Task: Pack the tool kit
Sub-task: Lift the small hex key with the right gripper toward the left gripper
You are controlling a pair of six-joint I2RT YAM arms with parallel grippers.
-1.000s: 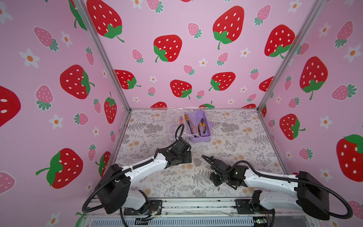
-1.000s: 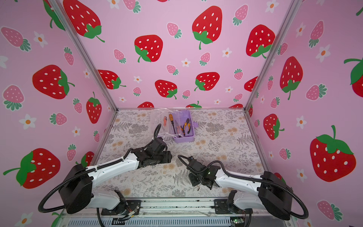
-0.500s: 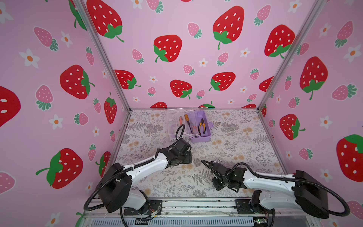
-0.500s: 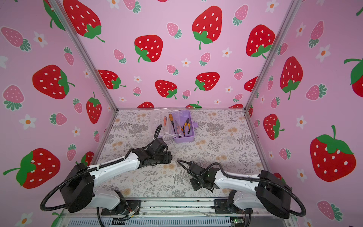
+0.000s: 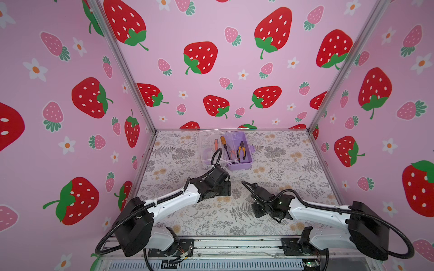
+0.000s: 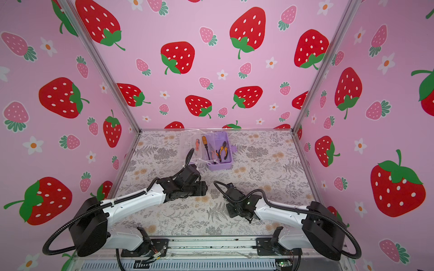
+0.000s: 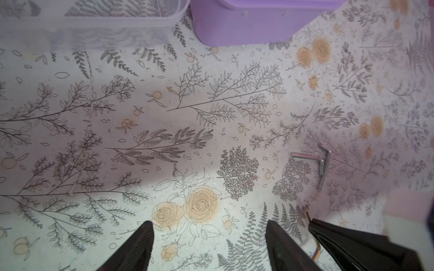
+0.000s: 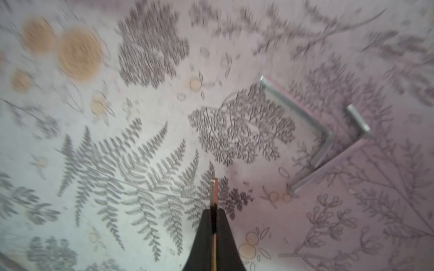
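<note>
The small lilac plastic tool kit box (image 5: 238,167) still lacks hex keys, but the right end effector (image 8: 212,210) has just clenched a thin metal hex key (image 8: 214,191) to pack, while the left end effector (image 7: 209,224) hangs released.

Both top views bright, evenly lit, diffuse; only faint soft shadows on bench (image 5: 293,169). Wide-angle splay of frame posts (image 5: 125,70) toward edges. Left wrist view sharp mid-frame, broad soft shadow bands, left gripper (image 7: 209,224) close, defocused. Right wrist view motion-blurred, pink cast.

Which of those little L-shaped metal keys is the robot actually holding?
The thin brass-coloured key, pinched in the shut right gripper. The two silver keys lie loose on the floral mat, untouched.
</note>
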